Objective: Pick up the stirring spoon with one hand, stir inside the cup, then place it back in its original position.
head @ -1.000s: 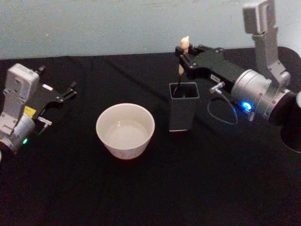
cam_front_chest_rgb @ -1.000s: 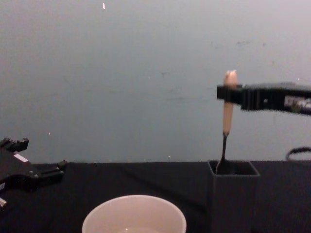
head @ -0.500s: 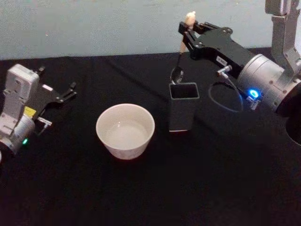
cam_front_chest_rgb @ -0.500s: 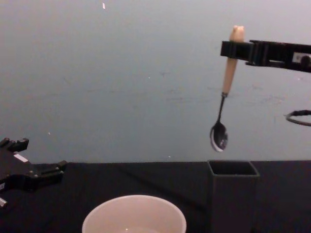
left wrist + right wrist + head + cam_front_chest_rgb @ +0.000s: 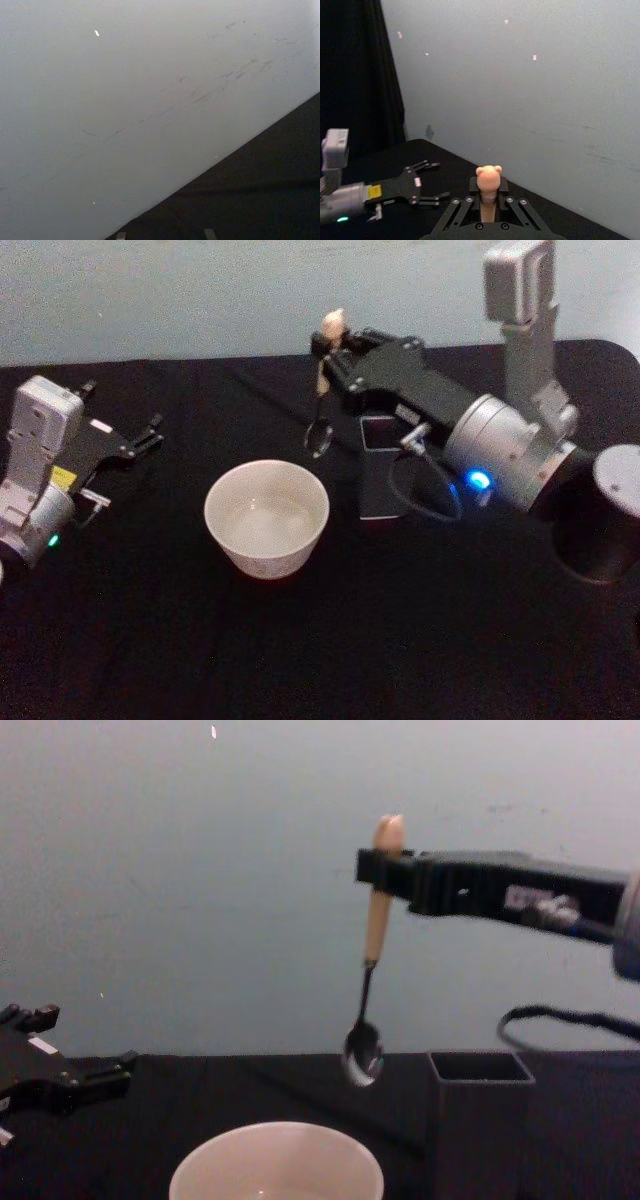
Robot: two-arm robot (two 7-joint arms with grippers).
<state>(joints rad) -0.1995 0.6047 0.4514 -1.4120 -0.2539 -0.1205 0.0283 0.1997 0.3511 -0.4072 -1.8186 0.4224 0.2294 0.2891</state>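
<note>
Tabletop (image 5: 300, 660): black cloth is covering it; pale wall (image 5: 200, 870) is standing behind.
R arm (image 5: 510, 440): grey, bulky, is reaching in from the right side & crossing over the holder.
Cup (image 5: 265, 555): cream-white, is sitting upright mid-tabletop, just left of the holder, not touching it.
Holder (image 5: 378, 485): dark grey square box, is standing upright; R arm is partly covering it in head view.
L claw (image 5: 150, 435): is resting low at far left of tabletop, well apart from cup, fingers spread, gripping nothing.
R claw (image 5: 372, 868): is clenching the stirring spoon's handle just under the knob, up in the air, left of the holder.
Stirring spoon (image 5: 374, 930): is hanging approx. vertical, bowl end down, touching neither cup nor holder. In chest view the bowl is hovering above the cup's right side, left of the holder's opening; whether it is over the cup or behind it, can't tell.
Knob (image 5: 489, 175): bear-eared, is poking up past the claw.
</note>
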